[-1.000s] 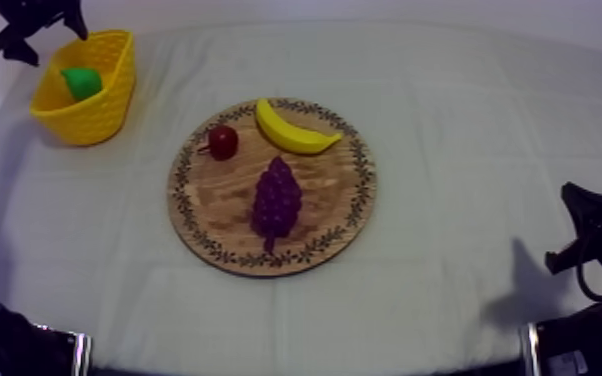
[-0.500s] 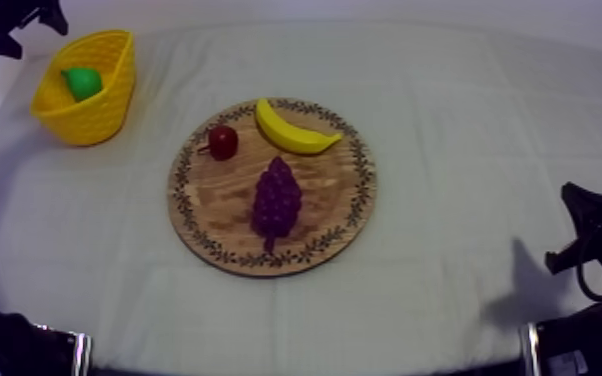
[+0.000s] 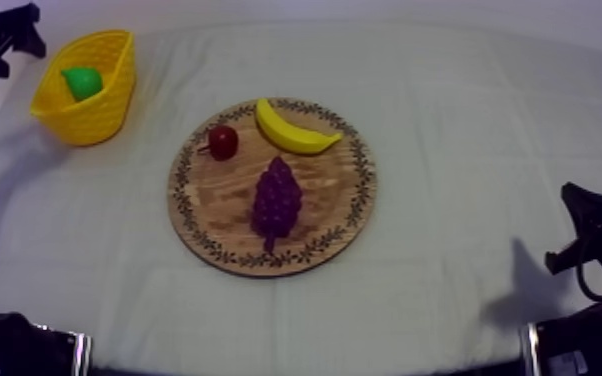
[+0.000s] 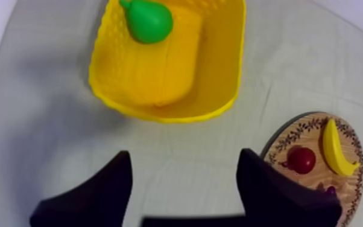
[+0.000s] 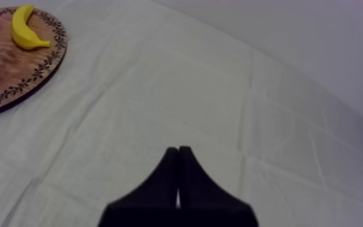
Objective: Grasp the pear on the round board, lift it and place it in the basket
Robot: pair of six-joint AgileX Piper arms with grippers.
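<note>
The left gripper (image 4: 185,156) hung above the cloth just outside the basket (image 4: 220,78), its fingers apart with nothing between them. The pear (image 4: 149,21) lay inside the basket, at the end away from that gripper. The right gripper (image 5: 178,151) sat well apart from the basket, fingers pressed together.
</note>
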